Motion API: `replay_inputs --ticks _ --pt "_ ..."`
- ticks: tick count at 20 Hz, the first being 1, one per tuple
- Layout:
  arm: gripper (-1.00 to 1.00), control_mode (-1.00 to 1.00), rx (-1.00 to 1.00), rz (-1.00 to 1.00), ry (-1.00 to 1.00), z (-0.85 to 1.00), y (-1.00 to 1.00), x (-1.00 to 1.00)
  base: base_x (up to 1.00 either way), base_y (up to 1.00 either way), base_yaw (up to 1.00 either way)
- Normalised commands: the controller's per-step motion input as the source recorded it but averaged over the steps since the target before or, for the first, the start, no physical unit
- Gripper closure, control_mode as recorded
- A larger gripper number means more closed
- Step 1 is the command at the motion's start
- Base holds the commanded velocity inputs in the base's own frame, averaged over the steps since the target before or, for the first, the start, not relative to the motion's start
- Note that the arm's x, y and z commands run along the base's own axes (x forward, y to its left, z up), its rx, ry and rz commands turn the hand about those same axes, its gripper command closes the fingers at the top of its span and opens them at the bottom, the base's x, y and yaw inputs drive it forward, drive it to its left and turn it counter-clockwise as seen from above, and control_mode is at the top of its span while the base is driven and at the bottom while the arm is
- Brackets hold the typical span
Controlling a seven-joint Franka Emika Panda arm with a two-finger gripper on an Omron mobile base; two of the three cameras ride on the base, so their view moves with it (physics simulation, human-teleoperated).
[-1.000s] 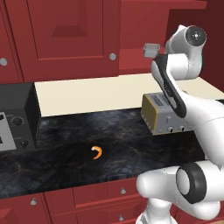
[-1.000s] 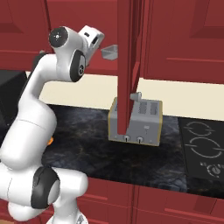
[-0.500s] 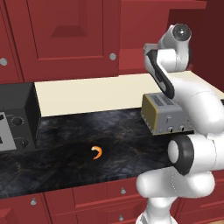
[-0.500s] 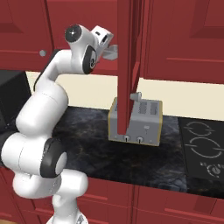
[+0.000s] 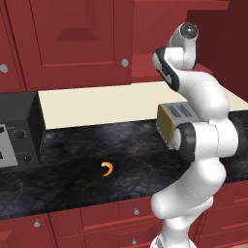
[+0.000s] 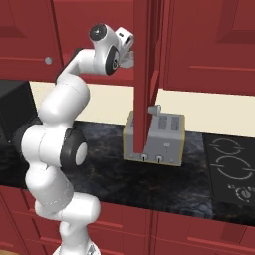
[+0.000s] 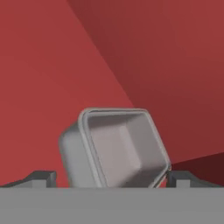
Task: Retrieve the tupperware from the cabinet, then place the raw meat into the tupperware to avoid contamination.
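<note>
Cabinet (image 6: 145, 74): dark red upper wall unit, one door swung out edge-on in the right base view; arm reaches up into the opening.
Worktop (image 5: 135, 160): dark marbled surface below the cabinet, carrying the toaster and the meat.
Toaster (image 6: 155, 138): silver, on the worktop beneath the open door; not part of the task.
Tupperware (image 7: 114, 146): small grey open-topped box on the red inner shelf, seen in the hand view, lying between the two finger tips; contact cannot be confirmed.
Raw meat (image 5: 108, 169): tiny orange crescent, alone on the worktop, well apart from the toaster.
End effector (image 7: 109, 177): jaws spread wide, one either side of the box, holding nothing.
Step in hand: retrieval, approach to the box; judged an early stage.
Next move: judged to need a little more advance, then closing on the box walls and lifting clear of the shelf.
</note>
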Motion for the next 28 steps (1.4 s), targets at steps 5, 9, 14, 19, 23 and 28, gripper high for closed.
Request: replay_inputs --ticks 5,9,14,19,23,28 --pt "-1.0 -1.0 0.0 0.0 0.03 -0.23 -0.02 0.59 0.0 0.0 0.0" --pt "1.0 -1.0 0.0 -0.02 0.13 -0.21 -0.02 0.14 0.0 0.0 0.0" --pt "1.0 -1.0 0.0 0.0 0.01 -0.01 0.0 0.0 0.0 0.0 0.0" --pt "1.0 -1.0 0.0 0.0 0.05 -0.09 0.0 -0.18 0.0 0.0 0.0" --pt "1.0 -1.0 0.0 0.0 0.1 -0.27 0.0 -0.05 0.0 0.0 0.0" --pt "1.0 -1.0 0.0 0.03 0.04 -0.14 0.0 -0.05 0.0 0.0 0.0"
